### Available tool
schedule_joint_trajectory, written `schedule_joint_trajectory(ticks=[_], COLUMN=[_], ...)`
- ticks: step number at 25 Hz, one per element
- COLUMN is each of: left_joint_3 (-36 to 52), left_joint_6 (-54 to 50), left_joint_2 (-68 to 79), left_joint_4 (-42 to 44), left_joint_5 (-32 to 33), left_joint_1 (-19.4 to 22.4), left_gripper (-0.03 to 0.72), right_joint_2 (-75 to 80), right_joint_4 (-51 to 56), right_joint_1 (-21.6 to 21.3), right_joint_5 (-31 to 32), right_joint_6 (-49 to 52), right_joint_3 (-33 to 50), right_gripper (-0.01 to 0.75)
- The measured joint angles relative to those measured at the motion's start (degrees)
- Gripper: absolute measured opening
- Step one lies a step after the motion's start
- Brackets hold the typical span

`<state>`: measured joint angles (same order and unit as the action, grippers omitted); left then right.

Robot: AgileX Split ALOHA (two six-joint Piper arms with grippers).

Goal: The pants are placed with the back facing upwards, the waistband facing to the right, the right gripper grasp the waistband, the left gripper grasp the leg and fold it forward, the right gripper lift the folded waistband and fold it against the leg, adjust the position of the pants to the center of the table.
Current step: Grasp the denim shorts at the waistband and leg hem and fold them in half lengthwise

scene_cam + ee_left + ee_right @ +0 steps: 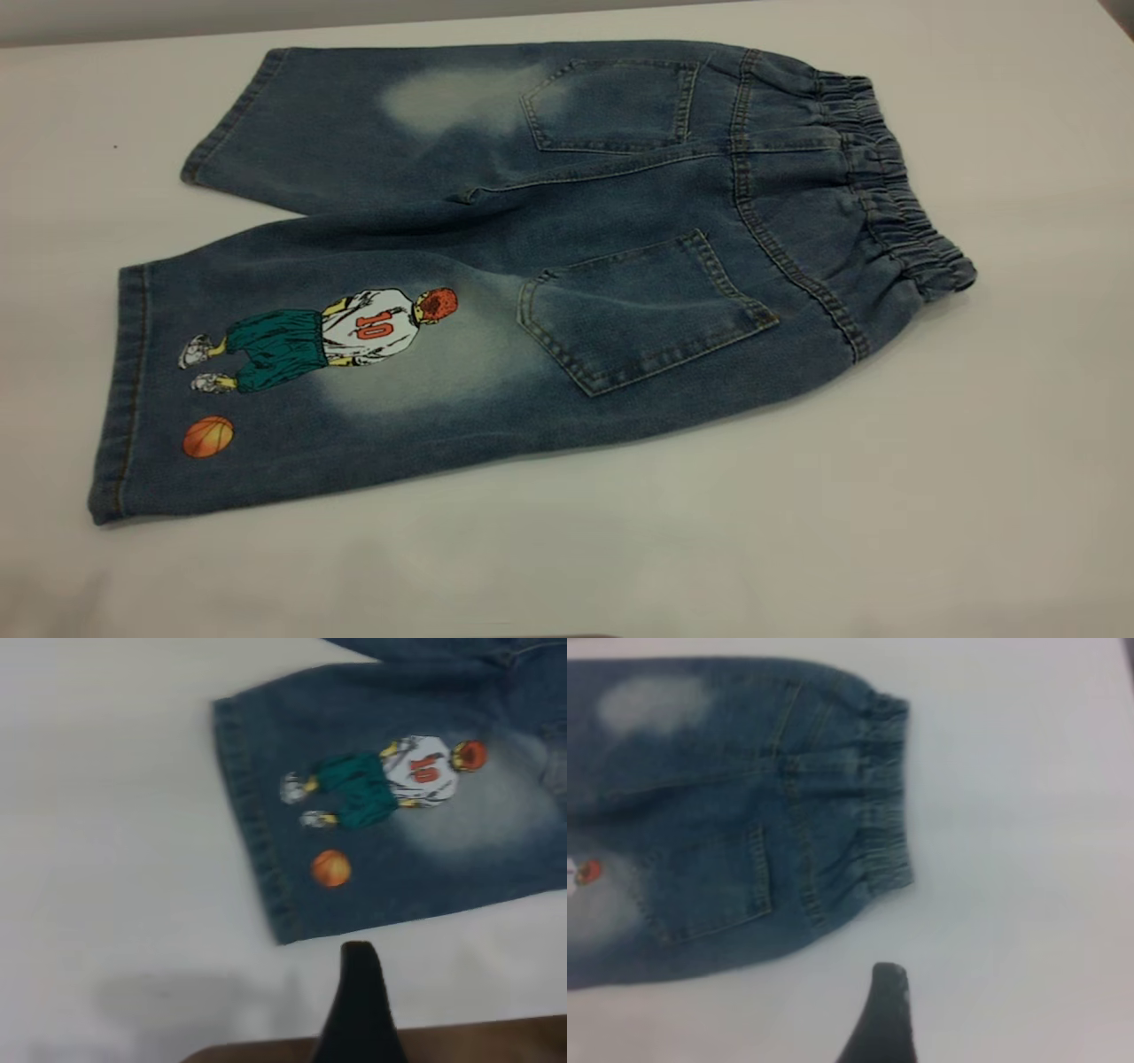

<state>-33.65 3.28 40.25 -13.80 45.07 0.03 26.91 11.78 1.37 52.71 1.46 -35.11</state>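
Observation:
The pants [567, 266] lie flat on the table [886, 496], back side up, both patch pockets showing. The ruched waistband [895, 186] points right. The printed leg [354, 354] is the nearer one, and its hem points left. No gripper shows in the exterior view. In the left wrist view the left gripper [438, 997] hovers over bare table just off the printed leg [399, 842]; one black finger [357, 992] shows with nothing beside it. The right gripper [966, 992] is off the waistband [884, 797], one dark finger [888, 1001] over bare table. Both are open and hold nothing.
White table surface surrounds the shorts on all sides, with the widest stretch in front and to the right. A brown table edge [487, 1041] runs just behind the left gripper. The plain leg [337, 124] lies at the far left.

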Motion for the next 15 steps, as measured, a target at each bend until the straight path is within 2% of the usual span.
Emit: schedule_joint_trajectory(ticks=[5, 8, 15], left_joint_3=[0.00, 0.00, 0.00], left_joint_6=[11.54, 20.17, 37.34], left_joint_2=[13.91, 21.07, 31.26], left_joint_4=[-11.42, -20.10, -36.57], left_joint_5=[-7.08, -9.21, -13.42], left_joint_1=[0.00, 0.00, 0.00], left_gripper=[0.514, 0.514, 0.514], right_joint_2=[14.23, 21.46, 39.72], right_joint_4=[4.11, 7.09, 18.89], right_joint_1=[0.00, 0.00, 0.00], right_joint_5=[-8.77, -13.31, -18.92], right_joint_6=[-3.00, -4.10, -11.83], right_joint_3=[0.00, 0.00, 0.30], right_gripper=[0.597, 0.598, 0.590])
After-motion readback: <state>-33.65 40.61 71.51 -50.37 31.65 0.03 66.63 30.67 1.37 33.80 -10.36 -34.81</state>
